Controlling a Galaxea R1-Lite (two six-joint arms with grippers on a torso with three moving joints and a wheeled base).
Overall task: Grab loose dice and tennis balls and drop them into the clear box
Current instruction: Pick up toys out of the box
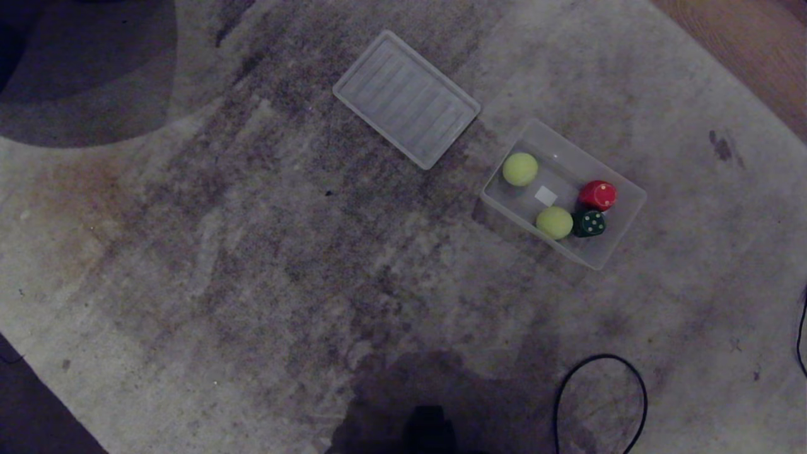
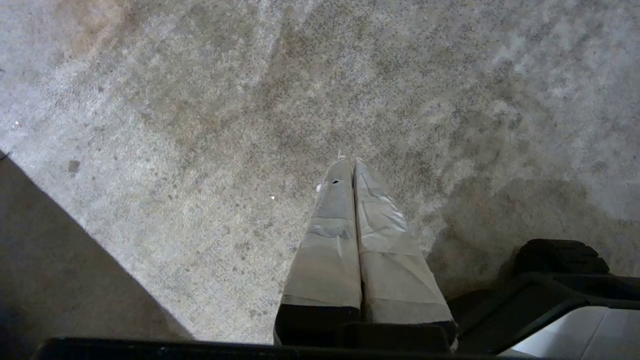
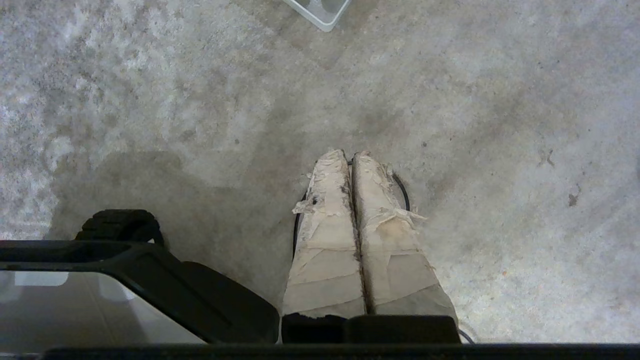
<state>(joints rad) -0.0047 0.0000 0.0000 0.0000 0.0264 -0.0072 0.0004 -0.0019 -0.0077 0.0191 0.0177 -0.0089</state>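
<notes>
On the carpet point(image 1: 252, 252) you see no loose piece, two tennis balls point(image 1: 520, 169) and two dice point(image 1: 597, 195) lie in the clear box point(image 1: 624, 233), both clenched grippers, left gripper point(image 2: 352, 162) and right gripper point(image 3: 351, 154), hang empty, so I think you search next.

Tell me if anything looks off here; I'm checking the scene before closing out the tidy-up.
Little stands out. The clear box holds two tennis balls, a red die and a green die. Its ribbed lid lies separately on the stained carpet, and a black cable loops nearby. No loose toys show.
</notes>
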